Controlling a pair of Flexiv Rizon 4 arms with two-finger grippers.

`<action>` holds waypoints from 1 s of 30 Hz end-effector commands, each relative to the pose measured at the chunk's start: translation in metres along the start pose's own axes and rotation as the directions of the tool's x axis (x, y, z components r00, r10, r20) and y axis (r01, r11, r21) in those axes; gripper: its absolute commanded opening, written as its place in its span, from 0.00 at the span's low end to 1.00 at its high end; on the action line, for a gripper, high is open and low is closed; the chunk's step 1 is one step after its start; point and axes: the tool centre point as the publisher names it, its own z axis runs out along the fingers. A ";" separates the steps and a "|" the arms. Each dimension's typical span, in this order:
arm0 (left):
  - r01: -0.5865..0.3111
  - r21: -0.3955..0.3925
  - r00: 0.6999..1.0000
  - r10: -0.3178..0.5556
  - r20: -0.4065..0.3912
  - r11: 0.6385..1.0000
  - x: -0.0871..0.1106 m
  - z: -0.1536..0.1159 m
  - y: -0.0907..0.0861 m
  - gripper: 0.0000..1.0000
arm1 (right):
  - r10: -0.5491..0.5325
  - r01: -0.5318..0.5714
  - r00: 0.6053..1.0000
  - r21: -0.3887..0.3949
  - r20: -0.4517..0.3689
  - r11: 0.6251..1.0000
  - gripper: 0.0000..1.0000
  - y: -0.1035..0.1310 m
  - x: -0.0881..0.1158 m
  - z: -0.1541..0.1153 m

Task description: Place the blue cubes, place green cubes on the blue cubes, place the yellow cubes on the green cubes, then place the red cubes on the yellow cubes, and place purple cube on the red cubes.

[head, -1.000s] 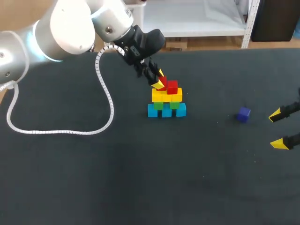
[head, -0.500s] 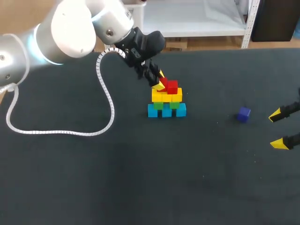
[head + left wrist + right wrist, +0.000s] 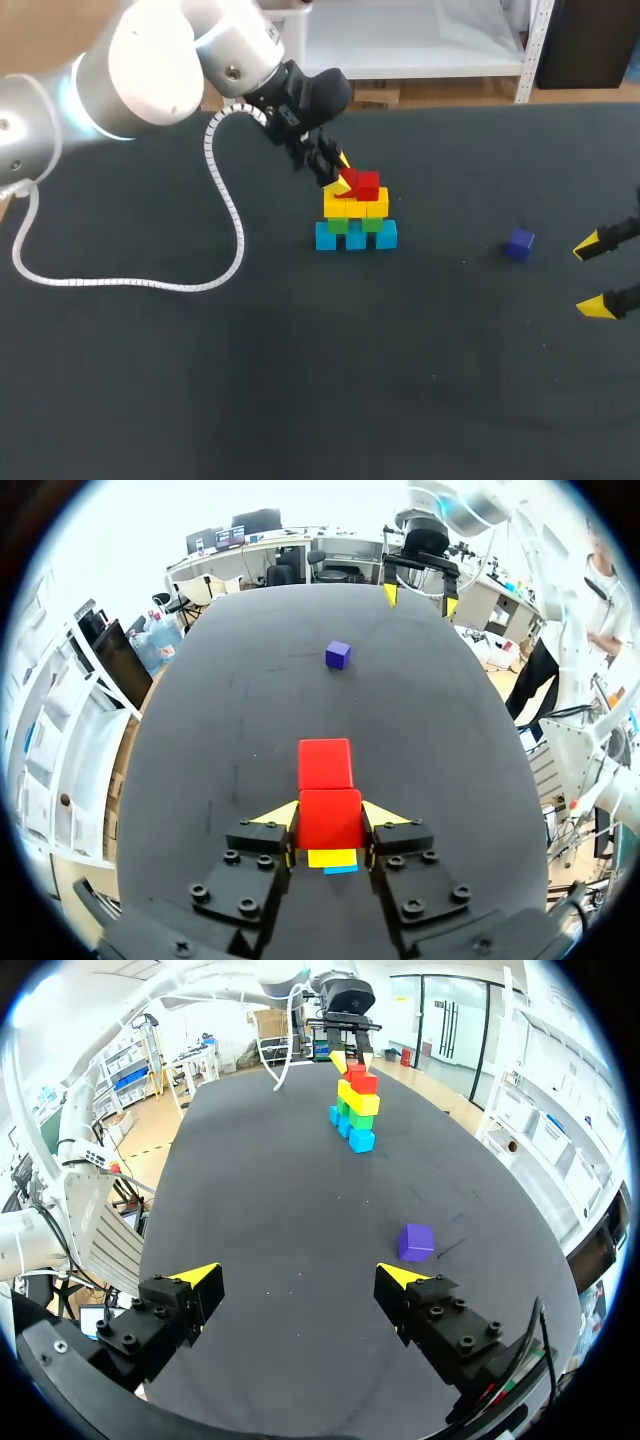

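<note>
Left gripper (image 3: 330,815) tight on red cube (image 3: 329,830) atop stack (image 3: 355,215) — right gripper (image 3: 298,1278) wide open, empty, purple cube (image 3: 416,1241) near.

Table (image 3: 300,380), black top: row of blue cubes (image 3: 355,238) central; purple cube (image 3: 519,244) at their 3 o'clock; white coiled cable (image 3: 120,282) at 9 o'clock.

Bare table (image 3: 300,380) rings purple cube (image 3: 519,243); left gripper (image 3: 343,177) hugs stack (image 3: 356,215).
</note>
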 end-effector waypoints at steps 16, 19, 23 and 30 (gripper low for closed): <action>0.000 0.004 1.000 0.000 0.005 1.000 0.001 0.003 -0.001 0.00 | -0.001 0.001 1.000 -0.001 0.003 1.000 1.00 -0.001 0.000 0.001; 0.004 0.005 1.000 -0.004 0.005 1.000 0.002 0.003 -0.002 0.00 | -0.001 0.001 1.000 -0.001 0.003 1.000 1.00 -0.001 0.000 0.001; 0.005 0.005 1.000 -0.006 0.004 1.000 0.002 0.003 -0.002 0.00 | -0.001 0.001 1.000 -0.001 0.003 1.000 1.00 -0.001 0.000 0.001; 0.006 0.008 1.000 -0.006 0.005 1.000 0.002 0.004 -0.002 0.00 | -0.001 0.001 1.000 -0.001 0.003 1.000 1.00 -0.001 0.000 0.001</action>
